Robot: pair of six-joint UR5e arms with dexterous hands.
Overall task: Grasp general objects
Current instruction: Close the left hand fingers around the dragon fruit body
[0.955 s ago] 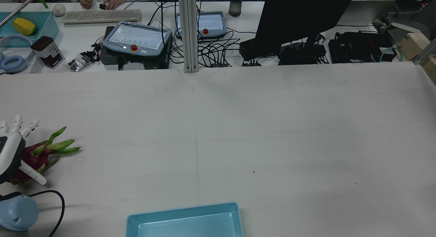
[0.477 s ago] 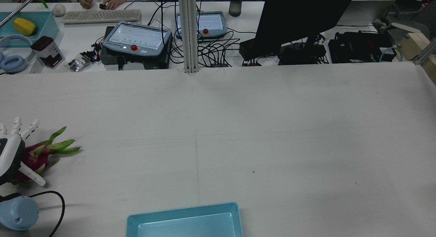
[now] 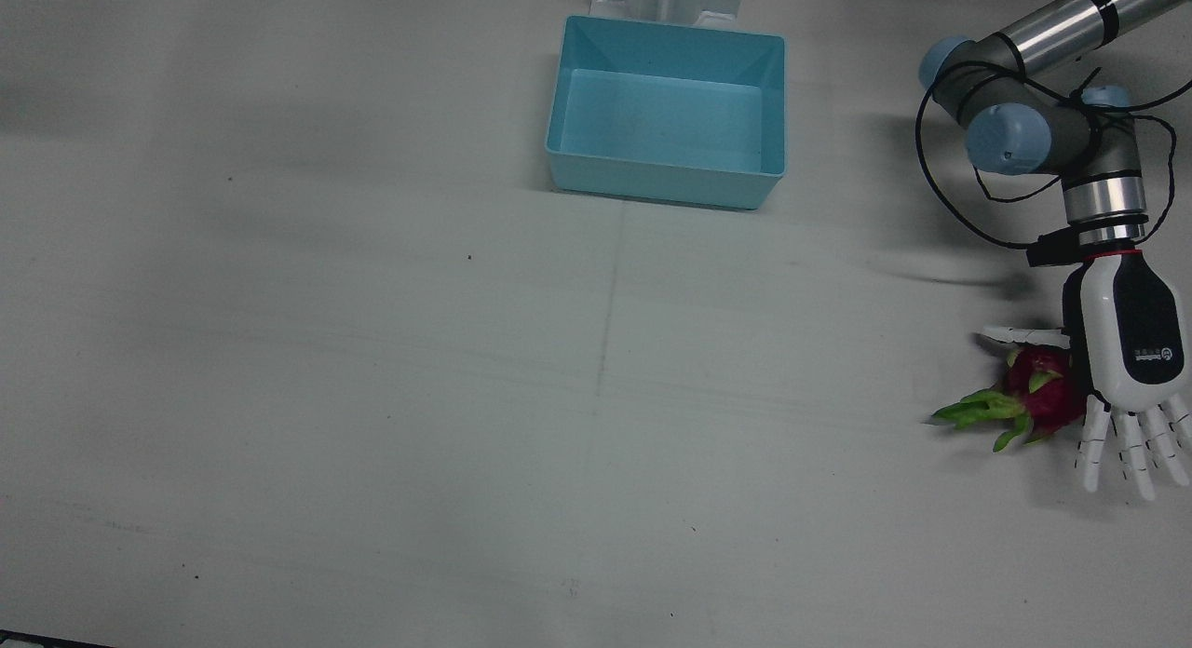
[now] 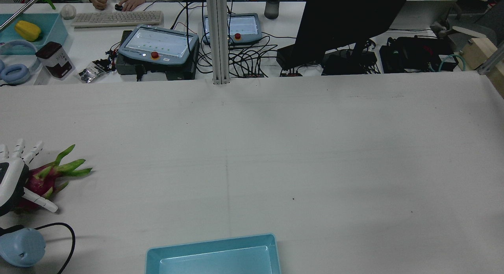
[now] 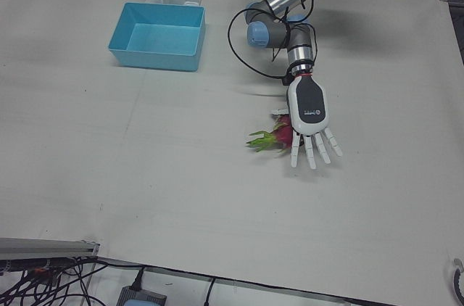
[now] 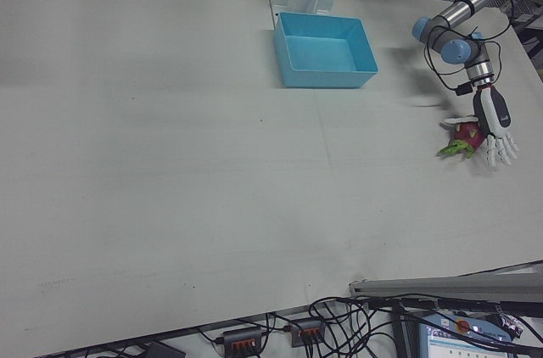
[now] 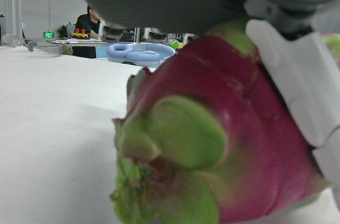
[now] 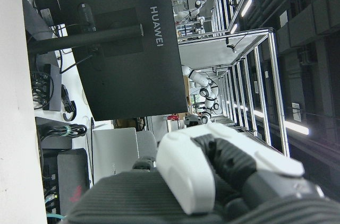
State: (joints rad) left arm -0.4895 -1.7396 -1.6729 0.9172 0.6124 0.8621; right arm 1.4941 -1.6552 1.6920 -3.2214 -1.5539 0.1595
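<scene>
A magenta dragon fruit (image 3: pixel 1043 397) with green scales lies on the white table near the edge on my left arm's side, its leafy tip toward the table's middle. My left hand (image 3: pixel 1127 350) hovers palm-down just over it, open, fingers spread straight past the fruit, thumb beside its other end. The rear view shows the fruit (image 4: pixel 41 179) half hidden under that hand (image 4: pixel 10 179). In the left hand view the fruit (image 7: pixel 212 144) fills the space under the palm. My right hand (image 8: pixel 212 181) shows only in its own view, raised high; its pose is unclear.
A light blue bin (image 3: pixel 666 187) stands empty at the robot-side middle of the table. The left arm's elbow (image 3: pixel 1015 136) and black cable loop hang above the fruit's side. Beyond the table, a desk holds teach pendants (image 4: pixel 157 45), a monitor (image 4: pixel 346 22) and a person's hands at a keyboard (image 4: pixel 118 18).
My left hand has drifted a little toward the table's left edge and lower over the fruit, and has begun to close. The fruit has barely shifted.
</scene>
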